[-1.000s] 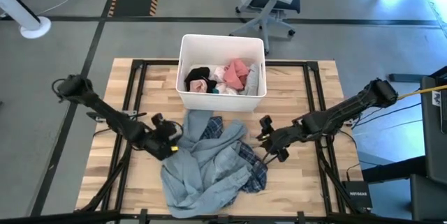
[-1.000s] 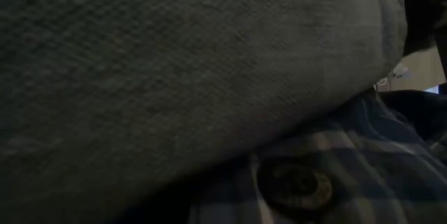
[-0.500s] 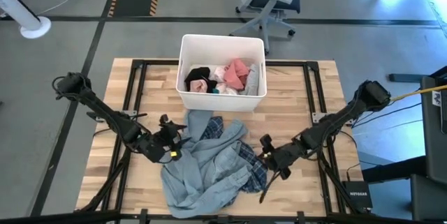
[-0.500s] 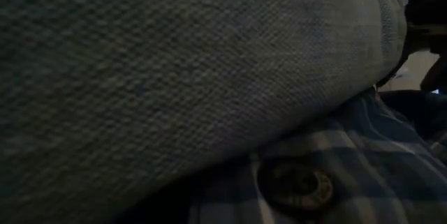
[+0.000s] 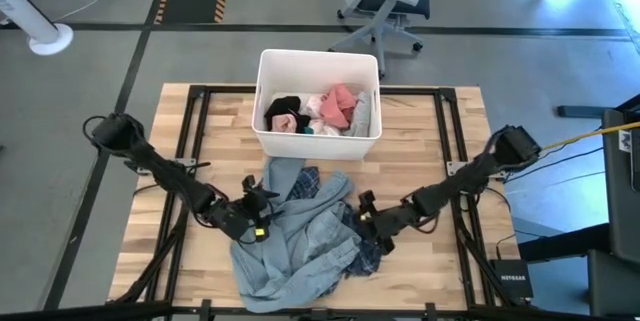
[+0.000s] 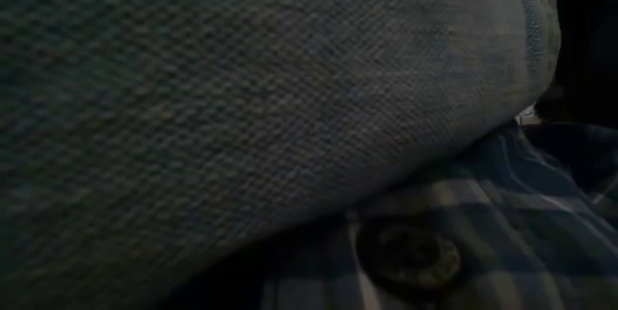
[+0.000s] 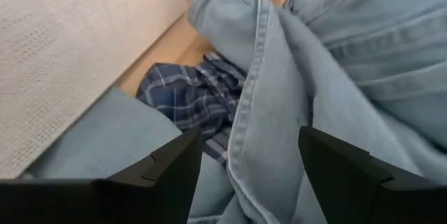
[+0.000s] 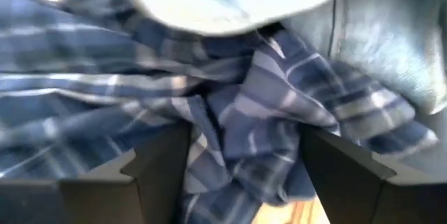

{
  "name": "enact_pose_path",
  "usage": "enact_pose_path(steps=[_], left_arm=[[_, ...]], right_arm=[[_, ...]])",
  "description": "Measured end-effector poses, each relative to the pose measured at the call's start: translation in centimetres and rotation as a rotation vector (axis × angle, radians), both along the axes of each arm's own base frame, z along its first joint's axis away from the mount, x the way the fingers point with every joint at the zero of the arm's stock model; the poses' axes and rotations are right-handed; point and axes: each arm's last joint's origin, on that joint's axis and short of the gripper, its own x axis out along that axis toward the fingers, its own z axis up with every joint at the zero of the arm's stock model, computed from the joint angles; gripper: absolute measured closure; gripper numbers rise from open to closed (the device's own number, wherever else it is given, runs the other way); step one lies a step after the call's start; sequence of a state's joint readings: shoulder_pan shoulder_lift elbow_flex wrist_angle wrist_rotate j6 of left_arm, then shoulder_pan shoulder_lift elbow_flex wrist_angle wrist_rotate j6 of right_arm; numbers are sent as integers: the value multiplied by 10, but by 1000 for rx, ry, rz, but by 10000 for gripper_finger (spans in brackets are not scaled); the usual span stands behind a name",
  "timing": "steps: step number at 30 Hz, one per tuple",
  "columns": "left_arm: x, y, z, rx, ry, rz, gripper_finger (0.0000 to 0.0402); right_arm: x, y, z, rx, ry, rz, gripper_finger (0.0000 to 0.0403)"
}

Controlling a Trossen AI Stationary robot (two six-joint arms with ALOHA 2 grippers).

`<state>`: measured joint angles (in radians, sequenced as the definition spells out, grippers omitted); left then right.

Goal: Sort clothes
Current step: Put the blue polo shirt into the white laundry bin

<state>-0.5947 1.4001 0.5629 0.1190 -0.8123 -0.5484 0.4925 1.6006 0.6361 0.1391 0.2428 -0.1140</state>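
Wooden table (image 5: 420,136) before you holds a white bin (image 5: 318,101) of clothes and, just in front, a denim shirt (image 5: 290,246) over a plaid shirt (image 5: 360,246), with your left gripper (image 5: 262,213) and right gripper (image 5: 362,223) both partly open against them.

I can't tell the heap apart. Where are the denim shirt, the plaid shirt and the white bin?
denim shirt (image 5: 290,251): high view, its broad middle.
plaid shirt (image 8: 279,105): right wrist view, a crumpled fold.
white bin (image 5: 318,57): high view, far rim.

Two shirts (image 5: 300,236), one bin (image 5: 317,66), perhaps five garments (image 5: 320,111)
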Motion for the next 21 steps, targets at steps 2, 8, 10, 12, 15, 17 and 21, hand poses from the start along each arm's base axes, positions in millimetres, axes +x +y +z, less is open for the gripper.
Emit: enact_pose_path(steps=[2, 8, 10, 12, 15, 17, 21], left_arm=[[2, 1, -4, 4, 15, 1, 169], [7, 6, -11, -7, 28, 45, 169], [8, 8, -14, -7, 36, 55, 169], [9, 9, -16, -6, 42, 64, 169], [11, 10, -18, -8, 44, 76, 169], [11, 11, -20, -2, 58, 79, 169], [12, 10, -26, 5, 77, 83, 169]], right_arm=[[6, -3, -9, -1, 0, -16, 118], [16, -2, -28, -65, -29, 25, 128], [19, -1, -32, -81, -47, 31, 147], [20, 0, -34, -111, -61, 36, 181], [20, -1, -35, -151, -74, 37, 259], [20, -2, -35, -187, -79, 38, 328], [16, 0, -27, -221, -76, 73, 375]])
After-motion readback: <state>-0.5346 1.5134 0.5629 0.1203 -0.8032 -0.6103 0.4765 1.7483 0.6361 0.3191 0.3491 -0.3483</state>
